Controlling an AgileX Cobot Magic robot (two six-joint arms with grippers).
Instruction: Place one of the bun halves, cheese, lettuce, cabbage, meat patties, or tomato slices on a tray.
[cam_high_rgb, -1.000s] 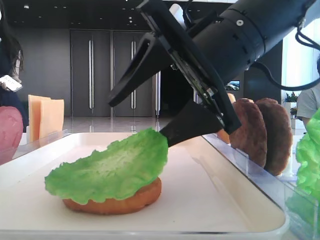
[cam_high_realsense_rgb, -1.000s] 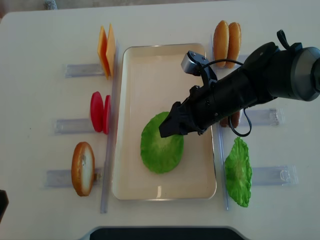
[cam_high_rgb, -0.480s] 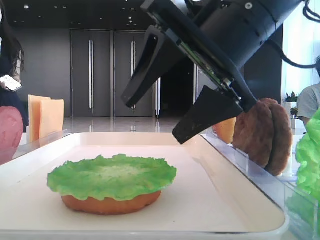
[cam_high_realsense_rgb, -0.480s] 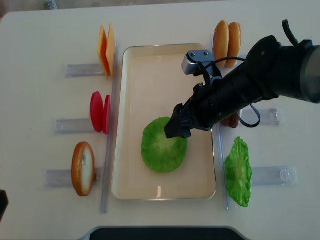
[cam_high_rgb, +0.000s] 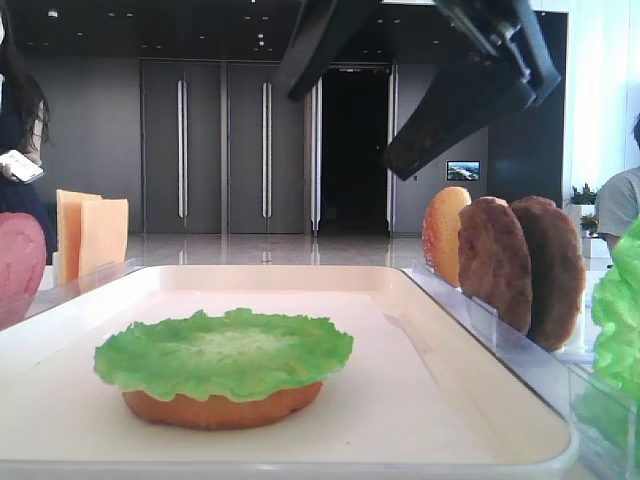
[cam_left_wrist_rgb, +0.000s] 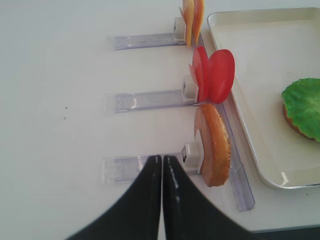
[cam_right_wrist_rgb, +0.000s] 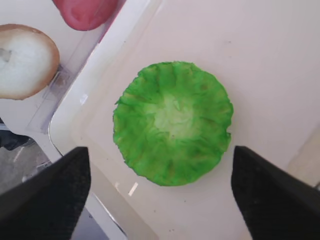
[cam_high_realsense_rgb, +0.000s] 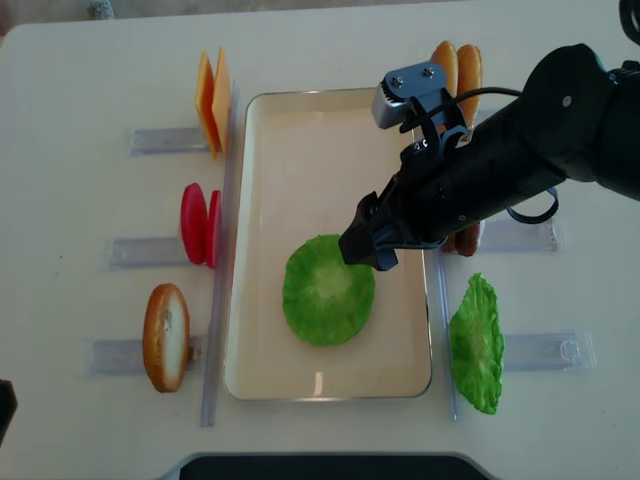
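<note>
The frilly green lettuce (cam_high_realsense_rgb: 328, 290) lies flat on a bun half (cam_high_rgb: 222, 408) in the near part of the cream tray (cam_high_realsense_rgb: 300, 130). My right gripper (cam_high_realsense_rgb: 365, 245) hovers above the leaf's right edge. It is open and holds nothing. In the right wrist view its dark fingers (cam_right_wrist_rgb: 45, 200) stand wide apart on either side of the lettuce (cam_right_wrist_rgb: 173, 122). My left gripper (cam_left_wrist_rgb: 162, 158) is shut and empty, high over the table, just left of an upright bun half (cam_left_wrist_rgb: 214, 145). That bun stands in a clear holder.
Left of the tray stand cheese slices (cam_high_realsense_rgb: 212, 100), red tomato slices (cam_high_realsense_rgb: 200, 225) and a bun half (cam_high_realsense_rgb: 166, 337) in clear holders. On the right are two more bun halves (cam_high_realsense_rgb: 455, 70), brown patties (cam_high_rgb: 520, 265) and a bulky green leaf clump (cam_high_realsense_rgb: 476, 345).
My right gripper let go of the lettuce, opened wider and rose away from it. The leaf, tilted a second ago, now lies flat on the bun half.
</note>
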